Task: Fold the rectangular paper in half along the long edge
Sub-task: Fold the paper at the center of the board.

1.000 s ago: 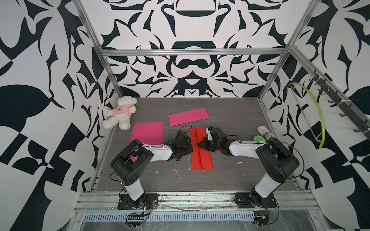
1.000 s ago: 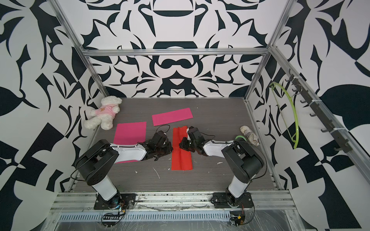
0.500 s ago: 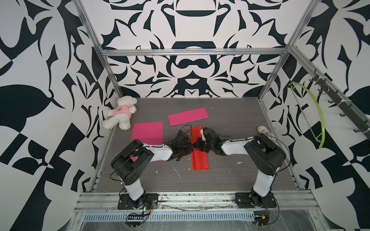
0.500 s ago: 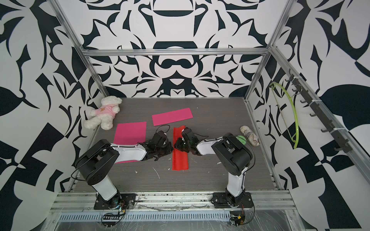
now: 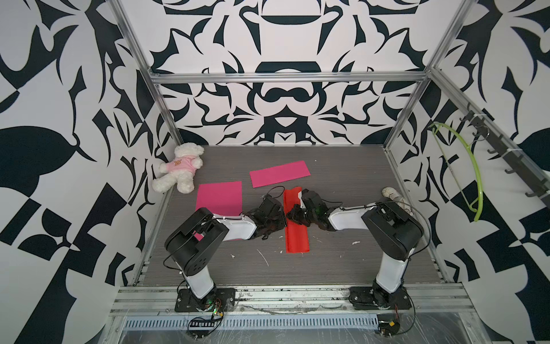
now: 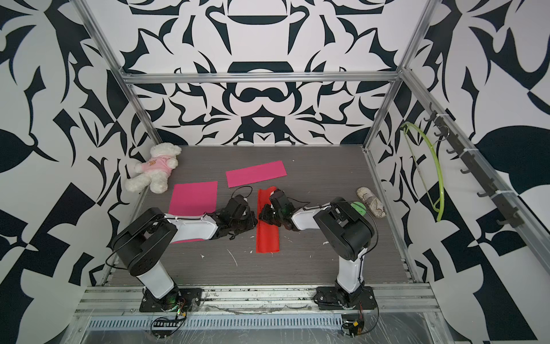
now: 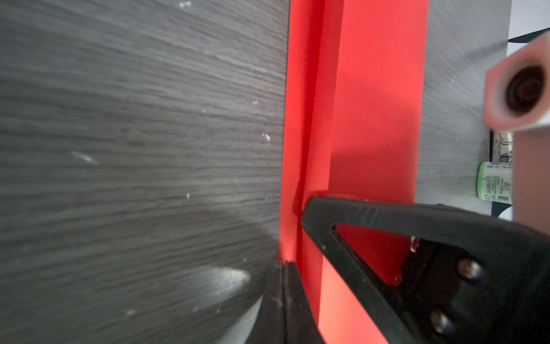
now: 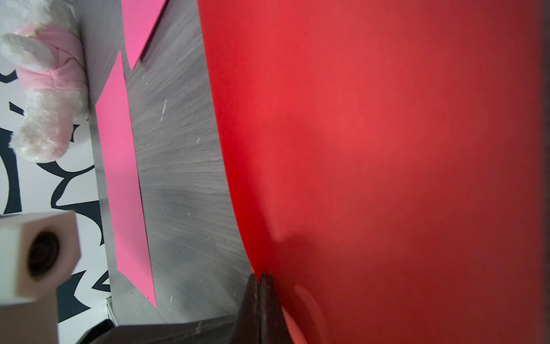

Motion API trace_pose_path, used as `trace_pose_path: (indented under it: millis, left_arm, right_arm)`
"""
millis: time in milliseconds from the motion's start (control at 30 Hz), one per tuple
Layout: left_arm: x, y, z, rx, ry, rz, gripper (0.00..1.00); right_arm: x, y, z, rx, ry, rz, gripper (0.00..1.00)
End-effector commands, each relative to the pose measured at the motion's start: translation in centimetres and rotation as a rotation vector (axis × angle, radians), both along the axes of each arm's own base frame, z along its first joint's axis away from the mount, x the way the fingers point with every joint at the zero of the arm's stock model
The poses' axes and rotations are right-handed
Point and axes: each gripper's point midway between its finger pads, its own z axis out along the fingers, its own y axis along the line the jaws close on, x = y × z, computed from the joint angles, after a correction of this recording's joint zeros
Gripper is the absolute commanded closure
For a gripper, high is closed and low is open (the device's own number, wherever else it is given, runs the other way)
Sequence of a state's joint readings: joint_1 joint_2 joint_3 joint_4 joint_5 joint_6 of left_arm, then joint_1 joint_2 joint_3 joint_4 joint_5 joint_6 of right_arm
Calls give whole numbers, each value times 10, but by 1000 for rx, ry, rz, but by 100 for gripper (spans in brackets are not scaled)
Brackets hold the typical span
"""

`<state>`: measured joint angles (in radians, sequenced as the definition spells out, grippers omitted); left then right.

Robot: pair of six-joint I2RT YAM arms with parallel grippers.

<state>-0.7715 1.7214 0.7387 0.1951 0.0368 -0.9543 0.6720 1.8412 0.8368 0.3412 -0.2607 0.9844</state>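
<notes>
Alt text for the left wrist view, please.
A red paper, folded over lengthwise, lies on a grey table. The shut right end effector reaches across it to the top layer's edge; the shut left end effector sits at the paper's outer edge.

high downward top views; both wrist views close above red paper

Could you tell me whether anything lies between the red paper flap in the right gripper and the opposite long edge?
Only the shut left gripper, its tip resting at that edge of the red rectangular paper, beside the right gripper; nothing else visible.
</notes>
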Motion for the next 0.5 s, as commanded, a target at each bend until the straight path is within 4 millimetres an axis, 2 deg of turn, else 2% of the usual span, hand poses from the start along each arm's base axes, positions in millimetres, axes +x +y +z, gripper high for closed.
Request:
trace_pose_path:
  millis: [0, 467]
  left_arm:
    - [-67, 67, -77, 287, 285, -1, 100]
    - [-67, 69, -77, 290, 284, 6, 100]
  right_arm:
    - [11, 7, 17, 8, -59, 4, 100]
    - [6, 1, 12, -47, -63, 37, 100]
